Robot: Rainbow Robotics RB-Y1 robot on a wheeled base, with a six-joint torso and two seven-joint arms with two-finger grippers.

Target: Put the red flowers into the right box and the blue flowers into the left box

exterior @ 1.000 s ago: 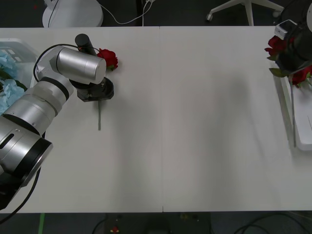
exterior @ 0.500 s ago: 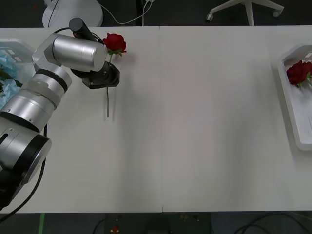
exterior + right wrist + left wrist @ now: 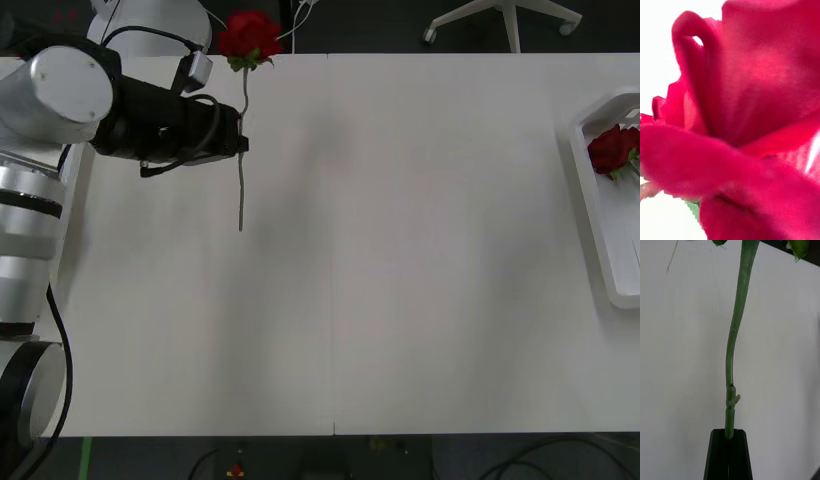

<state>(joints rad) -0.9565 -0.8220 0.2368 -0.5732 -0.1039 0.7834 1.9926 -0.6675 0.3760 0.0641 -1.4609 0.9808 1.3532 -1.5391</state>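
My left gripper [image 3: 240, 143] is shut on the thin green stem of a red flower [image 3: 249, 38], held off the table at the far left with the bloom toward the back edge. In the left wrist view the black fingers [image 3: 720, 457] pinch the stem [image 3: 733, 333] near its middle. A second red flower [image 3: 610, 150] lies in the right box [image 3: 592, 215] at the table's right edge. Red petals [image 3: 745, 112] sit very close to the right wrist camera. The blue flowers and the left box are hidden behind my left arm.
The white table [image 3: 400, 280] spreads wide between my left arm and the right box. Behind its back edge are a white round base [image 3: 150, 25], a cable and a chair's legs [image 3: 505, 18].
My left gripper has lifted the red flower off the table and turned it, with the bloom now past the back edge. My right arm has left the front view, leaving a rose in the right box.
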